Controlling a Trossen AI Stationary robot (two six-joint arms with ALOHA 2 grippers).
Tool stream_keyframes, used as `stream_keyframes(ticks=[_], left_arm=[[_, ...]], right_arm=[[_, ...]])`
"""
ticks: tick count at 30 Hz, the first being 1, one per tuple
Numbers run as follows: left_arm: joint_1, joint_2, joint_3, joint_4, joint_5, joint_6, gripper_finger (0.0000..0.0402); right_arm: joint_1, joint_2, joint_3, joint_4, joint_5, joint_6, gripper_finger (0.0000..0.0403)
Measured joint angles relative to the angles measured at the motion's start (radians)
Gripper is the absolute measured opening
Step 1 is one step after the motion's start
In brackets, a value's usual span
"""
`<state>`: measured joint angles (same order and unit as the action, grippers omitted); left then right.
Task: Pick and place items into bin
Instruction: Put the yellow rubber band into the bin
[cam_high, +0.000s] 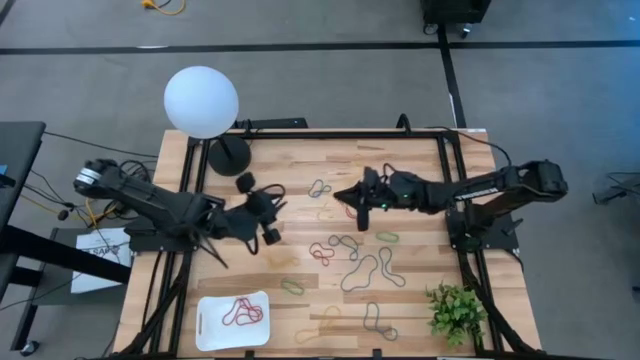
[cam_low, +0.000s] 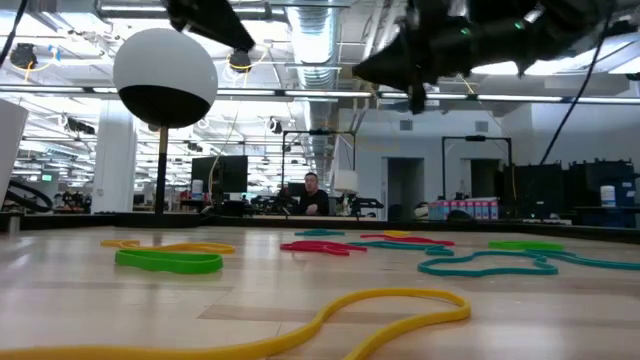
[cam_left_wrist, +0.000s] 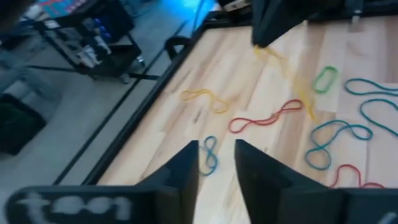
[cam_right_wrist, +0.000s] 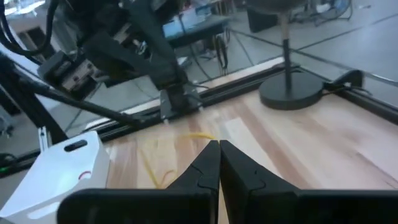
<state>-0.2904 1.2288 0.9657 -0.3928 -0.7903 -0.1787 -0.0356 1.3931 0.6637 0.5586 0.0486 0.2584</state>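
Right gripper (cam_high: 352, 197) is up off the table over the far middle of the board, its fingers (cam_right_wrist: 208, 163) pressed tight together, and a thin yellow band (cam_left_wrist: 287, 71) dangles from the tips, as the left wrist view shows. In the high view that strand shows only faintly. Just to its right on the wood lies a small green loop (cam_high: 387, 237), and just to its left a grey loop (cam_high: 319, 188).

Over to the left gripper (cam_high: 258, 205), hanging above the board's left half, wrist twisted, fingers (cam_left_wrist: 185, 169) parted a little with nothing between them. Its camera looks along the table at a red band (cam_left_wrist: 266, 116), a small green ring (cam_left_wrist: 324, 79) and a teal figure-eight (cam_left_wrist: 208, 154).

Spreading out: the middle of the table (cam_high: 420, 170) carries a scatter of bands, red ones (cam_high: 322, 251) by the centre, a long grey loop (cam_high: 362, 272) beside them, a green one (cam_high: 291, 286) nearer the front, and another grey loop (cam_high: 377, 320) close to the near edge.

The bin (cam_high: 210, 318) sits at the near left corner, with red bands (cam_high: 243, 311) already lying inside it.

The white globe lamp (cam_high: 201, 101) stands at the far left corner, the green plant (cam_high: 455, 309) at the near right. From table height a person (cam_low: 312, 194) shows in the room behind.
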Motion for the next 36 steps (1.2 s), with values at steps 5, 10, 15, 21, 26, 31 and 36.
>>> stream_keyframes(ticks=[5, 10, 15, 21, 26, 31, 36], left_arm=[[0.027, 0.067, 0.0, 0.103, 0.088, 0.045, 0.0156], [0.035, 0.118, 0.0, 0.182, 0.142, 0.079, 0.019], [0.046, 0.152, 0.0, 0.18, 0.093, 0.088, 0.0197], [0.064, 0.165, 0.0, 0.163, 0.085, 0.096, 0.0196], [0.067, 0.165, 0.0, 0.165, 0.097, 0.115, 0.0193], [0.067, 0.165, 0.0, 0.164, 0.157, 0.133, 0.0151], [0.067, 0.165, 0.0, 0.149, 0.182, 0.133, 0.0066]], right_arm=[[0.023, 0.111, 0.109, -0.056, 0.002, -0.005, 0.0001], [0.029, 0.209, 0.192, -0.057, 0.002, -0.006, 0.0], [0.036, 0.27, 0.268, -0.055, -0.043, -0.022, 0.0], [0.054, 0.282, 0.303, -0.057, -0.086, -0.032, 0.0], [0.056, 0.27, 0.302, -0.055, -0.087, -0.034, 0.0], [0.047, 0.271, 0.302, -0.059, -0.087, -0.034, 0.0], [0.046, 0.271, 0.302, -0.078, -0.081, -0.031, 0.0]])
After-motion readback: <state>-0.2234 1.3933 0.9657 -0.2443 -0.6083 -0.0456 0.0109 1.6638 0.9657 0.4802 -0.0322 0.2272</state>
